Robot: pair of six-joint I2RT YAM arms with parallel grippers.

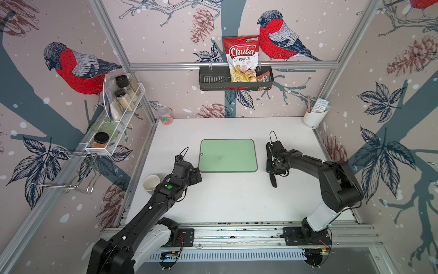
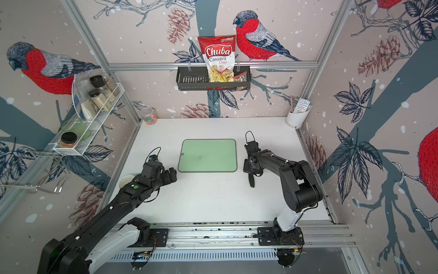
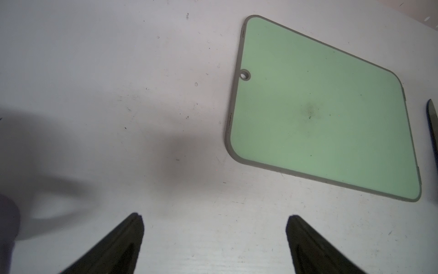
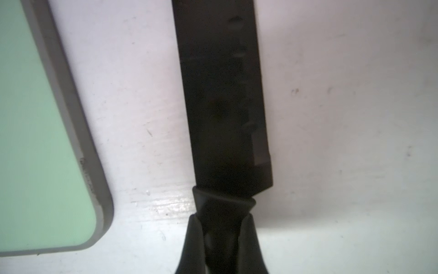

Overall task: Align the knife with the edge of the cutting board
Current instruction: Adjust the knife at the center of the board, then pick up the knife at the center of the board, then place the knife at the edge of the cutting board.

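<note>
At mid-table, cutting board (image 1: pixel 227 155), long sides left to right, hole end to the left. Just right of it, not touching, knife (image 1: pixel 273 181), lengthwise near to far, roughly along the board's right edge, handle at the near end, reaching nearer than the board's near edge. Near left of the board, by the left wall, cup (image 1: pixel 151 182). In the far left corner, jar (image 1: pixel 165 115); in the far right corner, pot (image 1: pixel 312 117). On the far wall, basket (image 1: pixel 213 79), chip bag (image 1: pixel 241 59) in it

White table (image 1: pixel 237 201): cutting board (image 1: pixel 227 155), knife (image 1: pixel 273 181), cup (image 1: pixel 151 183)
</note>
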